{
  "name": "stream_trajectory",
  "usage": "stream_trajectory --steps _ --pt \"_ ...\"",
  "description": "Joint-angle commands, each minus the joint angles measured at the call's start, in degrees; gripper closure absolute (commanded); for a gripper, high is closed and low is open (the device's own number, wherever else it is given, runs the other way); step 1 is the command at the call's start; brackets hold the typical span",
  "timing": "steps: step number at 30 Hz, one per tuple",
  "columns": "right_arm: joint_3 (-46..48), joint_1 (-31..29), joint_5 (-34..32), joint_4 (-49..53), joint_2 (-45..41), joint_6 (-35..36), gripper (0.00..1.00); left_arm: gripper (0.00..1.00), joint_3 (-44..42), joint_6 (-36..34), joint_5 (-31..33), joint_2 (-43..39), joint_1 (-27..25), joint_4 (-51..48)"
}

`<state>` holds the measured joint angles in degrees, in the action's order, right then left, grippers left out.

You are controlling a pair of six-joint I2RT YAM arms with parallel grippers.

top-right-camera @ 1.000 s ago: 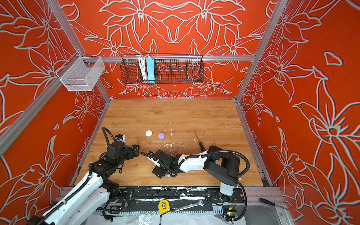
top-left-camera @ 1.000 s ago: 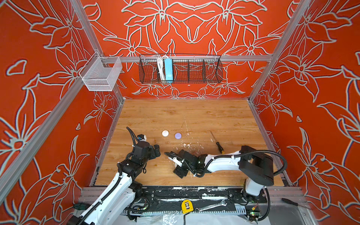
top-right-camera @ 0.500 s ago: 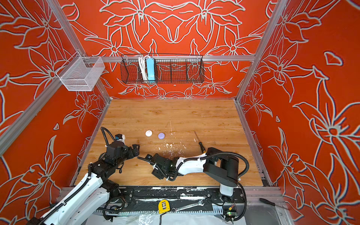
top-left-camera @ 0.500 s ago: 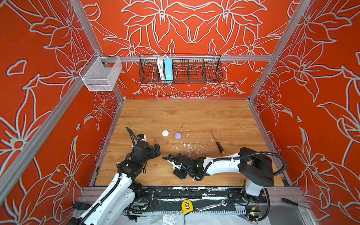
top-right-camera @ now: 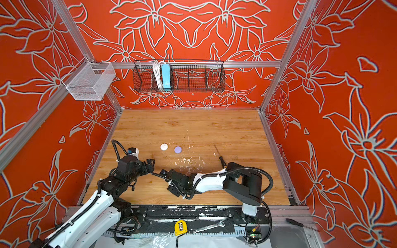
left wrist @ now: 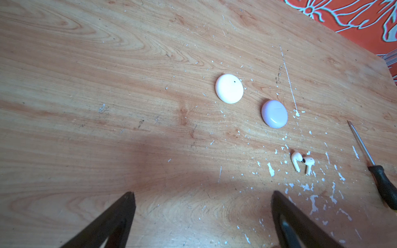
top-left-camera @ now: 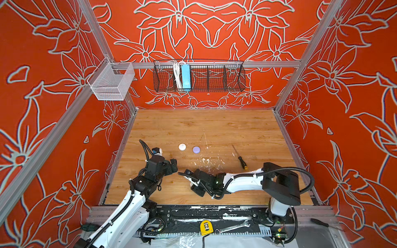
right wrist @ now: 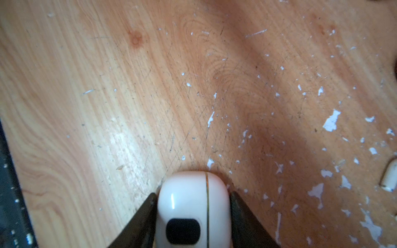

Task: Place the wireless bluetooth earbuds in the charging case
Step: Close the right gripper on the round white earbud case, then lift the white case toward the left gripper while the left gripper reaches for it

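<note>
My right gripper (right wrist: 193, 193) is shut on a white charging case (right wrist: 189, 214) with a dark oval port and a thin seam, both jaws against its sides just over the wood. In a top view that gripper (top-left-camera: 194, 183) is low near the front middle. Two white stemmed earbuds (left wrist: 296, 160) (left wrist: 309, 163) lie side by side on the table, apart from both grippers, and show small in both top views (top-left-camera: 205, 160) (top-right-camera: 187, 160). My left gripper (left wrist: 203, 192) hangs open and holds nothing, left of the right one (top-left-camera: 173, 164).
A round white case (left wrist: 229, 88) and a round lavender case (left wrist: 274, 113) lie closed mid-table. A black-handled screwdriver (left wrist: 382, 182) lies to the right. White paint flecks dot the wood. Wire baskets (top-left-camera: 198, 76) hang on the back wall.
The right gripper's jaws have narrowed onto the white charging case, and that arm has shifted slightly toward the front. The left arm has not moved.
</note>
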<state>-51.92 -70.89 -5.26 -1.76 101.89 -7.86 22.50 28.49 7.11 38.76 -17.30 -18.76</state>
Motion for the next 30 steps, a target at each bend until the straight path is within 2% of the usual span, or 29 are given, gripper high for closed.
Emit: stream_trajectory --steps 1,2,6,8,13,15,17,22,26,30 --pt "2.7 -0.1 -0.8 2.2 -0.6 0.3 0.45 0.02 0.1 0.2 -0.7 -0.6 0.2 0.6" --pt "2.8 -0.1 -0.6 2.2 -0.7 0.2 0.45 0.00 0.1 0.1 -0.9 -0.7 0.2 0.7" --pt "3.0 -0.1 -0.4 1.7 -0.6 0.3 0.46 0.05 -0.1 -0.2 -1.6 -1.0 0.2 0.9" --pt "2.7 -0.2 -0.4 1.6 -0.4 0.3 0.51 0.06 -0.2 -0.3 -1.8 -1.1 0.2 1.0" --pt "4.4 -0.2 -2.9 -0.1 -1.6 0.4 0.56 0.08 -0.3 -0.7 -4.4 -1.4 0.2 2.2" --pt "5.9 -0.2 -5.7 -1.2 -4.0 0.9 0.59 0.08 -0.4 -0.5 -9.1 -1.5 0.2 3.8" --pt "8.0 -0.1 -9.9 -2.7 -8.4 2.3 0.63 0.10 -0.2 -0.6 -16.7 -1.7 0.2 5.3" --pt "14.1 -0.2 -16.8 -8.9 -23.2 8.9 0.65 0.22 -0.9 1.4 -29.3 -5.1 0.2 8.9" --pt "19.9 -1.4 -22.9 -19.7 -32.8 15.8 0.69 0.22 -2.6 2.2 -41.0 -9.6 0.2 14.6" --pt "22.7 -2.3 -23.4 -26.0 -38.8 21.1 0.70 0.23 -4.3 5.9 -48.8 -12.6 0.0 21.7"
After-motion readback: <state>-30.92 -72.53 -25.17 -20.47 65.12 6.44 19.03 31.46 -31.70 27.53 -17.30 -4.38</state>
